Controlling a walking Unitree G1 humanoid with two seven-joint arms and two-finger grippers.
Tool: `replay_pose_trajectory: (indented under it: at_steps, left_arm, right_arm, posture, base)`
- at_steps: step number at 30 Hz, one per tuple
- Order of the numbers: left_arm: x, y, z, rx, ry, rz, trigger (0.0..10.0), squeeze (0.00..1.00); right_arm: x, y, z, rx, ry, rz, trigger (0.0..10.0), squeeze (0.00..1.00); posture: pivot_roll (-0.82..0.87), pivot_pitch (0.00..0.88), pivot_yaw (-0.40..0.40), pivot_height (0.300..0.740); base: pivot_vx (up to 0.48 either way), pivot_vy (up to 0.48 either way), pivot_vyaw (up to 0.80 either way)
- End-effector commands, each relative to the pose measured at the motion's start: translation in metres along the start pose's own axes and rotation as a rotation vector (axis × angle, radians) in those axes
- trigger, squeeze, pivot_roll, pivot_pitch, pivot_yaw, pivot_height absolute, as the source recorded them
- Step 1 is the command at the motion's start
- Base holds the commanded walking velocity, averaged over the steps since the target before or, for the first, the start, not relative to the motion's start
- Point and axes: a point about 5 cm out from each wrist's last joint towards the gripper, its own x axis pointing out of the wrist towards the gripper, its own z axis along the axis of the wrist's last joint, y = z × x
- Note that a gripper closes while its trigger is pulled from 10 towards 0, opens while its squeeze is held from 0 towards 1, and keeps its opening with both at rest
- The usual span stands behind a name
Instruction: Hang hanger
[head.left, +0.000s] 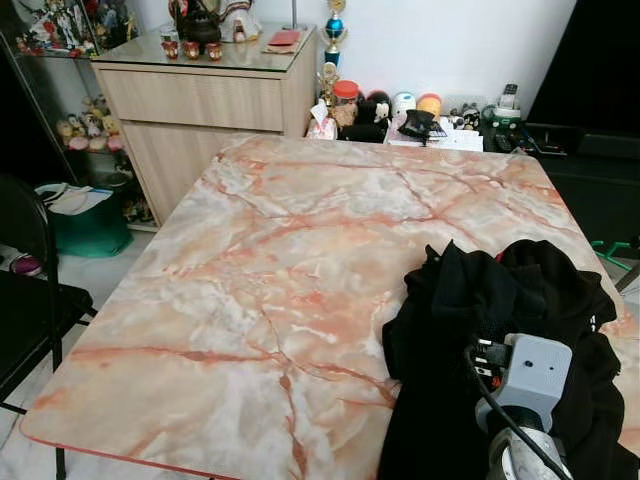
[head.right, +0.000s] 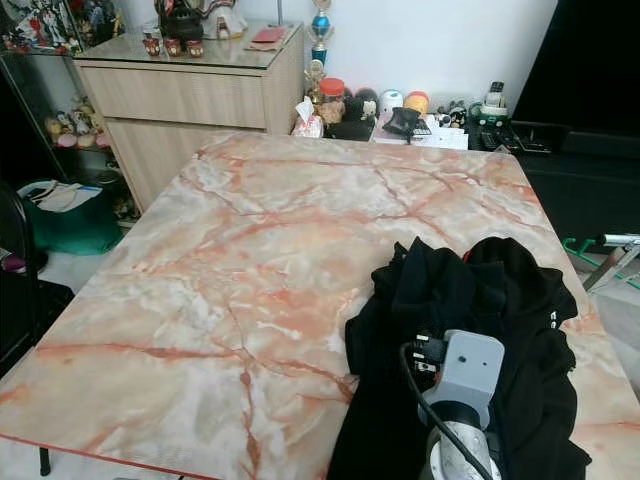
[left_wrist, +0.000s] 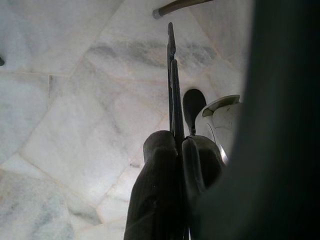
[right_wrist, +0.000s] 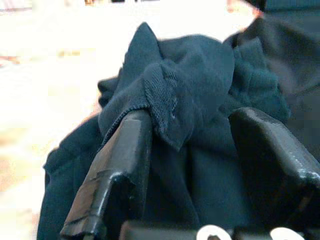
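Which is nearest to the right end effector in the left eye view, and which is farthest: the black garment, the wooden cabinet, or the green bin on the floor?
From the right end effector:
1. Black garment, on the table's near right corner, between the open fingers.
2. Green bin, on the floor left of the table.
3. Wooden cabinet, at the far left against the wall.

Head views: bright, even indoor light, sharp across the table (head.left: 250, 270); no motion blur.
Glare: soft sheen on the table's far half; reflections on the cabinet (head.left: 205, 85) glass top at the far left.
Dark zones: garment (head.left: 500, 340) at the table's near right corner reads as near-solid black, folds barely visible; black panel at upper right shows no detail.
Right wrist: background blown out to white, table washed pale; cloth (right_wrist: 190, 100) soft, fingers (right_wrist: 117, 170) blurred up close.
Left wrist: floor tiles (left_wrist: 75, 100) evenly lit, slightly soft; fingers (left_wrist: 160, 190) dark and out of focus; one side blocked by a dark blurred mass.
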Motion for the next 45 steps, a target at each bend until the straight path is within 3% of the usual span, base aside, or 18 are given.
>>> replay_pose_trajectory:
  at_steps: [1,7,9,12,15,16,18,20,24,45]
  left_arm:
    - [-0.001,0.001,-0.007,0.023,0.032,0.001,10.0,0.0]
    - [-0.001,0.0,-0.007,0.013,0.029,-0.002,10.0,0.0]
    - [-0.001,-0.001,-0.007,0.015,0.027,-0.006,10.0,0.0]
    - [-0.001,-0.001,-0.007,0.014,0.027,-0.007,10.0,0.0]
    - [-0.001,-0.001,-0.008,0.017,0.028,-0.008,10.0,0.0]
    - [-0.001,-0.001,-0.008,0.017,0.028,-0.008,10.0,0.0]
    - [-0.001,0.0,-0.008,0.019,0.029,-0.006,10.0,0.0]
    - [-0.001,0.0,-0.008,0.019,0.028,-0.007,10.0,0.0]
    - [-0.001,0.0,-0.007,0.022,0.024,-0.01,10.0,0.0]
    - [-0.002,0.002,-0.005,0.012,0.012,-0.003,10.0,0.0]
  right_arm:
    - [0.001,0.002,0.018,-0.032,-0.109,0.025,10.0,0.0]
    - [0.007,-0.002,0.03,-0.014,-0.198,0.016,10.0,0.0]
    - [0.001,0.009,0.037,-0.014,-0.237,0.088,10.0,0.0]
    - [-0.002,0.008,0.025,-0.02,-0.168,0.075,10.0,0.0]
    - [-0.004,-0.001,0.014,0.047,-0.103,0.016,10.0,0.0]
    - [-0.004,-0.001,0.014,0.047,-0.103,0.016,10.0,0.0]
    - [0.005,-0.017,0.015,0.057,-0.134,-0.084,10.0,0.0]
    - [0.006,-0.018,0.018,0.049,-0.16,-0.085,10.0,0.0]
    - [0.011,-0.013,0.027,0.061,-0.206,-0.064,10.0,0.0]
    - [0.02,-0.001,0.028,0.079,-0.209,-0.019,10.0,0.0]
  posture:
    - [0.03,0.083,-0.005,0.74]
    - [0.04,0.079,-0.005,0.74]
    - [0.04,0.08,-0.006,0.74]
    - [0.04,0.081,-0.009,0.74]
    - [0.04,0.077,-0.009,0.74]
    - [0.04,0.077,-0.009,0.74]
    - [0.04,0.071,-0.005,0.74]
    - [0.04,0.069,-0.004,0.74]
    - [0.04,0.061,-0.005,0.74]
    - [0.06,0.071,-0.005,0.74]
  base:
    - [0.0,0.0,0.0]
    - [0.0,0.0,0.0]
    - [0.0,0.0,0.0]
    - [0.0,0.0,0.0]
    - [0.0,0.0,0.0]
    - [0.0,0.0,0.0]
    - [0.0,0.0,0.0]
    - [0.0,0.0,0.0]
    - [0.0,0.0,0.0]
    - [0.0,0.0,0.0]
